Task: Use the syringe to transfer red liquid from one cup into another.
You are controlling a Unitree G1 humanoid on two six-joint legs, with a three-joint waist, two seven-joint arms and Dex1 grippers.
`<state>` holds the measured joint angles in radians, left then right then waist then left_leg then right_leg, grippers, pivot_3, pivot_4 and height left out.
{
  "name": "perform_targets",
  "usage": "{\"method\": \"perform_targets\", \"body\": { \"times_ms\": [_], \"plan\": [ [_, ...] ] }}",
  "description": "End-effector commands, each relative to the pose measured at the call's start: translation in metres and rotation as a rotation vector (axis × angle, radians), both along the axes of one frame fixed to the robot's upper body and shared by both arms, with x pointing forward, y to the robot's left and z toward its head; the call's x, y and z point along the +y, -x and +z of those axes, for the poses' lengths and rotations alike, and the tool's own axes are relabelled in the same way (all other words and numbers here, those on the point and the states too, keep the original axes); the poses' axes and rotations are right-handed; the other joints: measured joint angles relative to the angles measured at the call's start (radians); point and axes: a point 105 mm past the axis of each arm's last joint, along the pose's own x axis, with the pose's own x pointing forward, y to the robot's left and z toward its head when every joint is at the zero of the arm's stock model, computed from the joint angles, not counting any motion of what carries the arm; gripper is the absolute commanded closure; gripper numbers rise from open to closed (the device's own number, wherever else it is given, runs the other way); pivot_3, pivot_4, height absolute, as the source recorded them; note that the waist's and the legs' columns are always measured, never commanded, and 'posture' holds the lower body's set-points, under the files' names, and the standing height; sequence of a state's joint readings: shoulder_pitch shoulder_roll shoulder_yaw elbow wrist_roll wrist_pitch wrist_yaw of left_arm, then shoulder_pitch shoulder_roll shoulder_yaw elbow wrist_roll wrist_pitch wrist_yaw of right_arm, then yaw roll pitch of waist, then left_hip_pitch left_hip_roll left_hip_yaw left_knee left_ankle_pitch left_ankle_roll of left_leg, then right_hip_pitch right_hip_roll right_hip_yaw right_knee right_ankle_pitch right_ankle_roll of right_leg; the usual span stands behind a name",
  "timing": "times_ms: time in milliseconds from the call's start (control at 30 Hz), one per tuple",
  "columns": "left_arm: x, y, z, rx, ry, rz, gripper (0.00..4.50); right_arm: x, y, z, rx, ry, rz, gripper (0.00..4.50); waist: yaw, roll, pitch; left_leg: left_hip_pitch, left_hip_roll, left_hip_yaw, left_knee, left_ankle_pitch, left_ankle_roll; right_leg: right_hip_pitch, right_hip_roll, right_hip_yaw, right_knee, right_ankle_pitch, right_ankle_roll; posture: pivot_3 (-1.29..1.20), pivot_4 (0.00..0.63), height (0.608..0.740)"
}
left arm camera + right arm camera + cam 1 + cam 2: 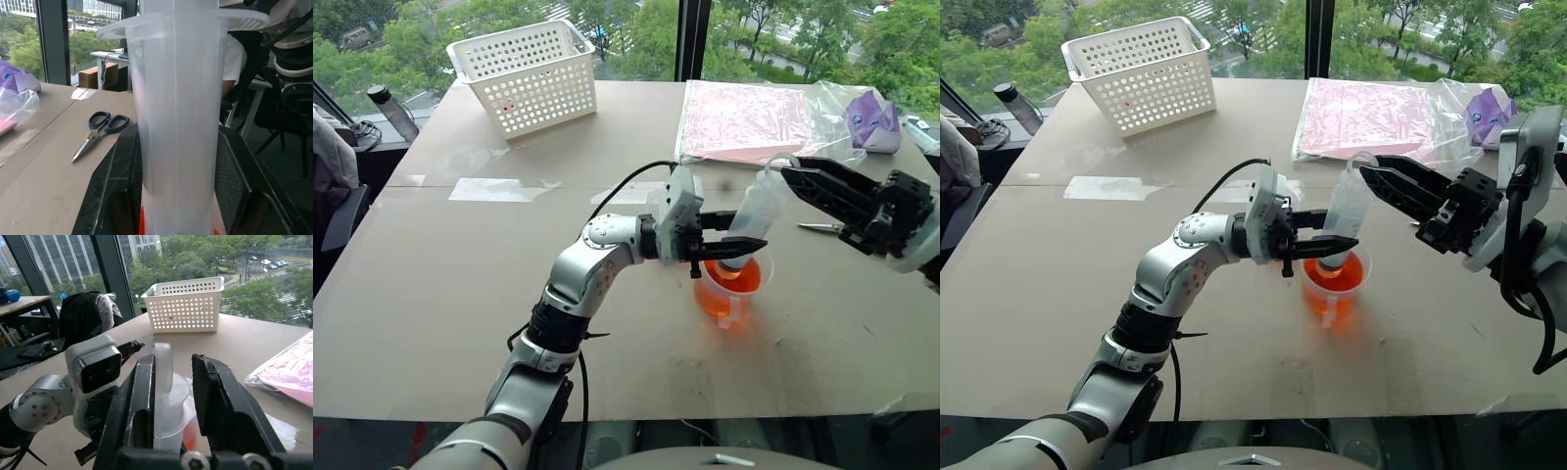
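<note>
Left gripper [736,245] pinches the syringe [751,215] barrel, tip dipped into the beaker [732,284] of red liquid [720,297] toward the counter's right front, presumably steadying it while the right gripper [785,168], jaws spread, straddles the plunger top.

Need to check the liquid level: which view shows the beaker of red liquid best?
The right eye view: the beaker shows nearly whole under the syringe, red liquid visible. The left eye view shows much the same. Each wrist view gives just an orange-red sliver behind the syringe barrel.
</note>
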<state>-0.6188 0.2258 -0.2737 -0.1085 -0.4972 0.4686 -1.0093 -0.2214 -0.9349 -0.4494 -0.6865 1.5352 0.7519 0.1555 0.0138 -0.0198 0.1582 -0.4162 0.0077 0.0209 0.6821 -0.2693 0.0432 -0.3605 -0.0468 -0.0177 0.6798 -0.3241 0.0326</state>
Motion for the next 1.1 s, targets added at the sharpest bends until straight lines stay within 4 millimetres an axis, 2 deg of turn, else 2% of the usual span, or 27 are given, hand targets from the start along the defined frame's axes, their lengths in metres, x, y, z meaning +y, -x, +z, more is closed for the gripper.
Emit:
{"method": "perform_targets", "body": {
  "times_ms": [33, 67, 267, 367, 567, 733, 933, 1100],
  "plan": [
    [-0.002, 0.005, 0.009, -0.045, 0.025, -0.019, 3.14, -0.013, -0.002, 0.015, -0.078, -0.026, -0.074, 1.34, -0.001, 0.0, 0.0, 0.0, 0.0, 0.0, 0.0, 0.0, 0.0, 0.0, 0.0, 0.0, 0.0, 0.0, 0.0, 0.0, 0.15, 0.74],
    [-0.002, 0.004, 0.01, -0.045, 0.031, -0.015, 3.14, -0.014, -0.001, 0.017, -0.081, -0.034, -0.074, 0.9, -0.001, 0.0, 0.0, 0.0, 0.0, 0.0, 0.0, 0.0, 0.0, 0.0, 0.0, 0.0, 0.0, 0.0, 0.0, 0.0, 0.15, 0.74],
    [0.0, 0.0, 0.02, -0.05, 0.069, -0.001, 3.14, -0.02, 0.002, 0.026, -0.097, -0.084, -0.066, 0.9, 0.0, 0.0, 0.0, 0.0, 0.0, 0.0, 0.0, 0.0, 0.0, 0.0, 0.0, 0.0, 0.0, 0.0, 0.0, 0.0, 0.15, 0.74],
    [0.001, -0.003, 0.036, -0.069, 0.11, 0.009, 3.14, -0.026, 0.004, 0.033, -0.118, -0.134, -0.064, 0.9, 0.001, 0.0, 0.0, 0.0, 0.0, 0.0, 0.0, 0.0, 0.0, 0.0, 0.0, 0.0, 0.0, 0.0, 0.0, 0.0, 0.15, 0.74],
    [0.002, -0.005, 0.084, -0.097, 0.234, 0.017, 3.14, -0.033, 0.003, 0.04, -0.132, -0.2, -0.076, 0.9, 0.0, 0.0, 0.0, 0.0, 0.0, 0.0, 0.0, 0.0, 0.0, 0.0, 0.0, 0.0, 0.0, 0.0, 0.0, 0.0, 0.15, 0.74],
    [0.008, -0.015, 0.11, -0.119, 0.265, 0.079, 3.14, -0.036, 0.0, 0.039, -0.131, -0.207, -0.087, 0.9, -0.001, 0.0, 0.0, 0.0, 0.0, 0.0, 0.0, 0.0, 0.0, 0.0, 0.0, 0.0, 0.0, 0.0, 0.0, 0.0, 0.15, 0.74],
    [0.033, -0.033, 0.13, -0.183, 0.233, 0.201, 3.14, -0.035, -0.002, 0.037, -0.127, -0.211, -0.087, 0.9, -0.001, 0.0, 0.0, 0.0, 0.0, 0.0, 0.0, 0.0, 0.0, 0.0, 0.001, 0.0, 0.0, 0.0, 0.0, 0.0, 0.15, 0.74],
    [0.066, -0.057, 0.127, -0.215, 0.162, 0.32, 3.14, -0.033, -0.007, 0.033, -0.116, -0.21, -0.079, 0.9, -0.001, 0.0, 0.0, 0.0, 0.0, 0.0, 0.0, 0.0, 0.0, 0.0, 0.001, 0.0, 0.0, 0.0, 0.0, 0.0, 0.15, 0.74]
  ]
}}
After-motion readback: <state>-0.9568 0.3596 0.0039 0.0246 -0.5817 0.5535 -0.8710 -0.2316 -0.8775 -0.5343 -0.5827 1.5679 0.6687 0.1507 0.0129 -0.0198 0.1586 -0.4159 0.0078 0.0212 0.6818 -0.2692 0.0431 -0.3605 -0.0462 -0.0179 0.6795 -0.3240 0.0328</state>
